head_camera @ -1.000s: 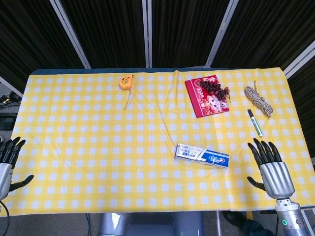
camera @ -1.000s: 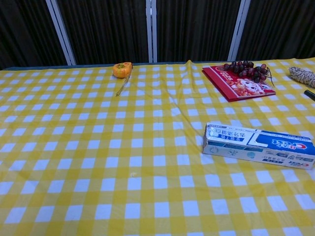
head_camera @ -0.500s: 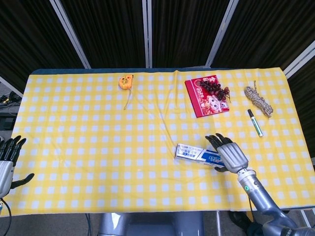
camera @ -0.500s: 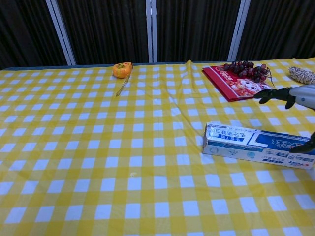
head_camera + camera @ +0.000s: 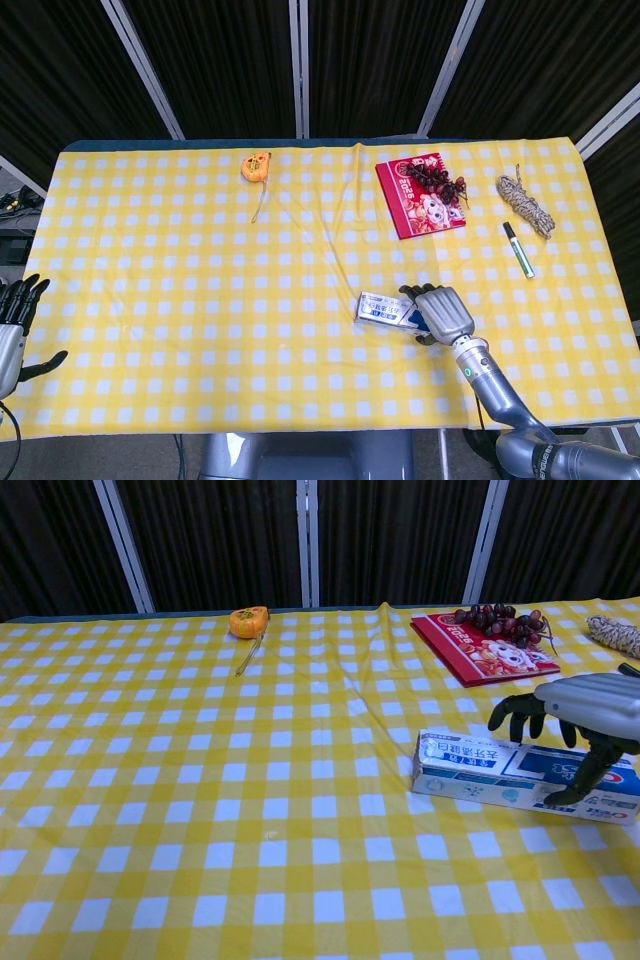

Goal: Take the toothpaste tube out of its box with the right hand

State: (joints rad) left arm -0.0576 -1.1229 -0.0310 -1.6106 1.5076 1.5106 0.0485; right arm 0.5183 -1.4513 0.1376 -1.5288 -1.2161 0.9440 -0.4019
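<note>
Toothpaste box (image 5: 520,776) lying flat on the checked cloth (image 5: 200,300), near the front edge, right of centre. Right hand (image 5: 440,312) arched over the box's right half, fingers (image 5: 520,712) spread and curved downward, thumb against its near face; no firm grip evident. Left hand (image 5: 15,325) at the table's left edge, fingers apart, holding nothing. Beyond: red booklet (image 5: 420,195) bearing grapes (image 5: 435,178), pen (image 5: 518,250).

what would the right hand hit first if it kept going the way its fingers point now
Probably the toothpaste box: the right hand hovers over its right part with fingers curled downward toward it. Whether they already touch is unclear.
</note>
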